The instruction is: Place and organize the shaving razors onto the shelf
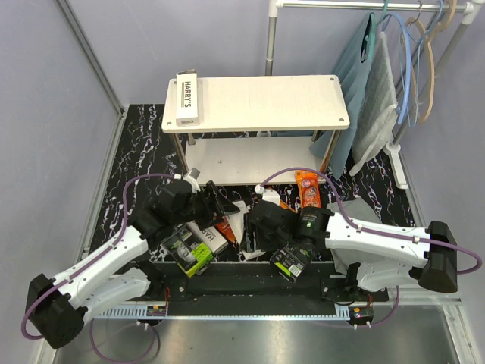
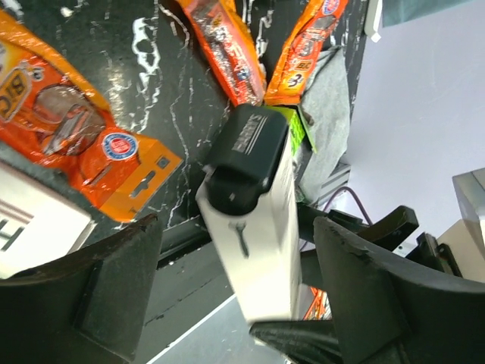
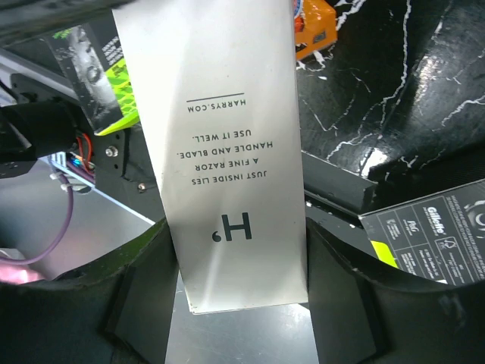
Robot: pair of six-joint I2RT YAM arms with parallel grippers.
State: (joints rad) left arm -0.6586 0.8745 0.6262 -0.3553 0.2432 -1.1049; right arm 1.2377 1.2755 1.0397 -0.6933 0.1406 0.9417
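Right gripper (image 3: 236, 244) is clamped across the width of a long white HARRY'S box (image 3: 235, 114), both fingers pressed to its long edges and the carton running out past the fingertips. Left gripper (image 2: 239, 227) is spread on either side of the same box with a clear gap at each finger, so it holds nothing. The carton looks light, stiff and smooth-faced, likely to slip or dent, so a hold across the narrow edges near mid-length should suit it. Only the right wrist view shows the contact and the print. Only the left wrist view shows the box's black lettered end, with orange packs (image 2: 83, 136) beyond the fingertips. Only the top view shows the shelf (image 1: 258, 102), well beyond both grippers, with a second box (image 1: 187, 98) on its upper board.
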